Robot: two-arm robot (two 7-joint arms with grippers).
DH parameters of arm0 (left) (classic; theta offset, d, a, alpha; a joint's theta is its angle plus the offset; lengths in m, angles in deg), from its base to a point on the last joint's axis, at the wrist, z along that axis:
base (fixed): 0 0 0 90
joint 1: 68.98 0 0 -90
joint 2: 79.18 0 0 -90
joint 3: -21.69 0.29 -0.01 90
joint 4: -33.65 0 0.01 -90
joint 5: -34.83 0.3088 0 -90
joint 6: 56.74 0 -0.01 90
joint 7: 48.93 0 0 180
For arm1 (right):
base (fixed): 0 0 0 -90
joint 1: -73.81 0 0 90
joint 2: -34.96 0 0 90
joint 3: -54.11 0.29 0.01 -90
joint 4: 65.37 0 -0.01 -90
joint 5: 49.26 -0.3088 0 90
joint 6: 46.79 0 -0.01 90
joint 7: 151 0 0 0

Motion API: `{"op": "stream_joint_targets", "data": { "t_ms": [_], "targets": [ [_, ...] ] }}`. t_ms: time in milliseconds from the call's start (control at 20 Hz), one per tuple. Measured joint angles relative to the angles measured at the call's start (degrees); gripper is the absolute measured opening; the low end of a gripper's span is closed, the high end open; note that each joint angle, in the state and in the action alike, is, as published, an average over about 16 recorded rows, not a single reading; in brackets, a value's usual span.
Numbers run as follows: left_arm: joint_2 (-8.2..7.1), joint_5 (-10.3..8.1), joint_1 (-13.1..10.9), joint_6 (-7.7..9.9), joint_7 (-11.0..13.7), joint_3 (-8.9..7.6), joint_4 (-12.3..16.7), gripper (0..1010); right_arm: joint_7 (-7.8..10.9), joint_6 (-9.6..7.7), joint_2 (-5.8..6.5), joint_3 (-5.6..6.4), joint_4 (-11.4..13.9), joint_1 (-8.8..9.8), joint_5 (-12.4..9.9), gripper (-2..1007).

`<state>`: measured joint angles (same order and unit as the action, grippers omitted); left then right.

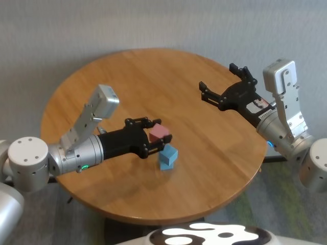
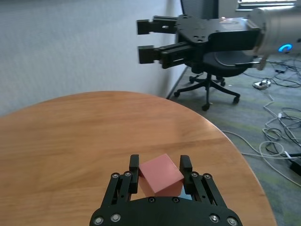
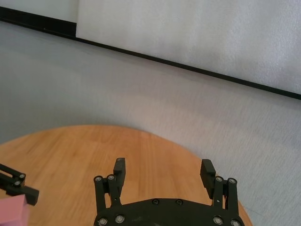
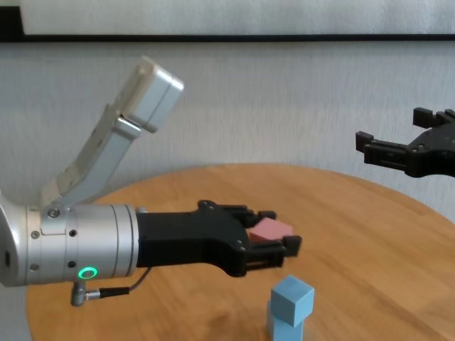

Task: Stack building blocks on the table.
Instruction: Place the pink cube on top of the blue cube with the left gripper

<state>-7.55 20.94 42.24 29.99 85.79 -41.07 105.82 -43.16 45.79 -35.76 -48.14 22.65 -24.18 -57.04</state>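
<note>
Pink block [image 1: 159, 132] sits clamped between the fingers of the left pincer [image 1: 158, 137], lifted clear of the bench [image 1: 153, 71] and hovering just left of and slightly above the blue stack [image 4: 290, 310], near the middle of the bench toward its near edge. Two light blue blocks already stand one on the other there, the upper turned a little askew, so the pink one is probably held high to clear the top before being set down. Well apart on the far right, the right pincer [image 1: 225, 84] hangs spread wide and empty above the bench, likely kept out of the way.
</note>
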Motion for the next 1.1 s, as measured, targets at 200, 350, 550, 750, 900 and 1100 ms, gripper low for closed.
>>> {"op": "stream_joint_targets", "data": {
  "t_ms": [200,350,550,750,900,1100],
  "targets": [
    [-0.49,-0.62,0.93,1.26,2.22,1.62,0.07,541,0.0,0.0,0.0,0.0,0.0,0.0,0.0,1005],
    [-0.7,-0.93,1.44,1.39,3.19,2.55,-0.32,541,0.0,0.0,0.0,0.0,0.0,0.0,0.0,1005],
    [-0.71,-1.24,2.08,1.13,3.62,3.38,-1.36,541,0.0,0.0,0.0,0.0,0.0,0.0,0.0,1005],
    [-0.38,-1.44,2.78,0.71,3.42,4.0,-2.84,541,0.0,0.0,0.0,0.0,0.0,0.0,0.0,1005],
    [-0.03,-1.6,3.3,0.25,3.22,4.37,-4.02,541,0.0,0.0,0.0,0.0,0.0,0.0,0.0,1005],
    [0.34,-1.85,3.99,-0.33,3.29,4.94,-5.22,541,0.0,0.0,0.0,0.0,0.0,0.0,0.0,1005]
  ]
}}
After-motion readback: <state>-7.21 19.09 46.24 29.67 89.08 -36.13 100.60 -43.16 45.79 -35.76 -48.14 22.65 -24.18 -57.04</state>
